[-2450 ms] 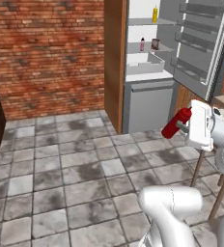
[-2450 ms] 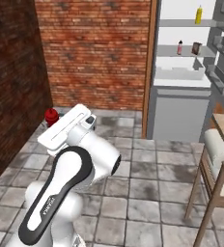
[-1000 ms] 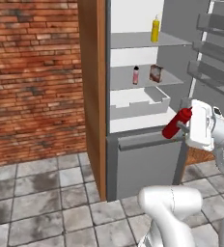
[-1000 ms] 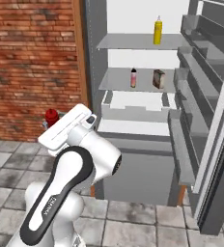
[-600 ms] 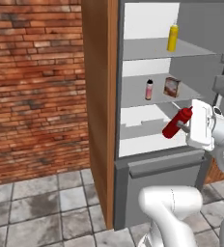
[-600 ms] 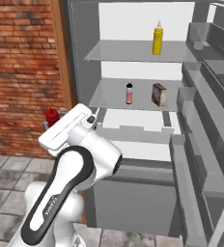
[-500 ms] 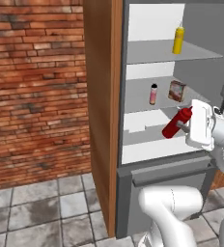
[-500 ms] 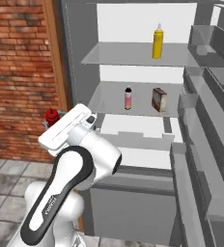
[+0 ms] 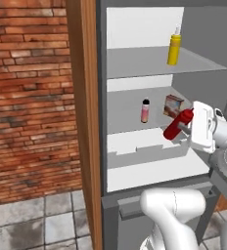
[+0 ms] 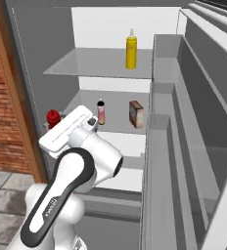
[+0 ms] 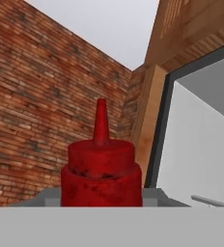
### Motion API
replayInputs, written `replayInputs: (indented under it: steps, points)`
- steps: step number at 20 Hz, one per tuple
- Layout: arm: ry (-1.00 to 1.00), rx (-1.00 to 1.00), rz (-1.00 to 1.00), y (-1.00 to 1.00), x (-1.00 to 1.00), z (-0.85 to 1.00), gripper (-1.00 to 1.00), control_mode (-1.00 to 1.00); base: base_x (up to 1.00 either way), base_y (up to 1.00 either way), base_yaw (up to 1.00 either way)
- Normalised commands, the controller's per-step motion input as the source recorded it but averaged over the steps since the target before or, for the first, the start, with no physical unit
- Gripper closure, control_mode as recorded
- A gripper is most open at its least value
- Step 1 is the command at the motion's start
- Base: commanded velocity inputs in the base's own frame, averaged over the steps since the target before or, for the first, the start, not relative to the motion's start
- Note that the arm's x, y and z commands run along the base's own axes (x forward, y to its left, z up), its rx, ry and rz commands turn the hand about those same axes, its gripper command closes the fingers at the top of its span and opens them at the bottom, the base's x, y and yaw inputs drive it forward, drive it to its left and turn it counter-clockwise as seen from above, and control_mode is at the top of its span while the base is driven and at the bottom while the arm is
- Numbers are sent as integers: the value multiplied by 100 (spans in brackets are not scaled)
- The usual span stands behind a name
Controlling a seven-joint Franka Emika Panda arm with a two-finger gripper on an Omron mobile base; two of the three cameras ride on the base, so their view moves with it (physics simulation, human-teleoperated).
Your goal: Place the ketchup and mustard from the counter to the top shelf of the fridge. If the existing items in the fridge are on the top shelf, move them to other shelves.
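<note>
My gripper [image 9: 186, 128] is shut on the red ketchup [image 9: 176, 126], which it holds tilted in front of the open fridge [image 9: 135, 29] at the height of the middle shelf. In the hand view the ketchup [image 11: 101, 169] points its nozzle up. From the right it shows as the ketchup [image 10: 53, 118] left of my hand. The yellow mustard [image 9: 174, 46] stands upright on the top shelf [image 9: 135, 63], to the right. A pink bottle [image 9: 145, 111] and a reddish-brown box [image 9: 173, 106] stand on the shelf below. The counter is out of view.
The fridge door [image 10: 184, 146] stands open on the right, its grey racks close to my arm. A brown wooden panel [image 9: 83, 122] and a brick wall [image 9: 32, 97] border the fridge on the left. A white drawer tray [image 9: 149, 151] sits under the middle shelf.
The base has driven closer to the fridge, so the whole scene has grown and shifted. The ketchup stays in my gripper in the same pose.
</note>
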Motion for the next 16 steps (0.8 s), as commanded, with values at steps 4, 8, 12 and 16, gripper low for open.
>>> replayInputs:
  steps: [4, 8, 12, 16]
  points:
    - [0, 0, 0, 0, 0, 0, 100, 100, 0, -5, 1]
    - [0, 0, 0, 0, 0, 0, 100, 100, 1, 0, 0]
    - [0, 0, 0, 0, 0, 0, 100, 100, 31, 0, -1]
    - [0, 0, 0, 0, 0, 0, 100, 100, 53, 0, -2]
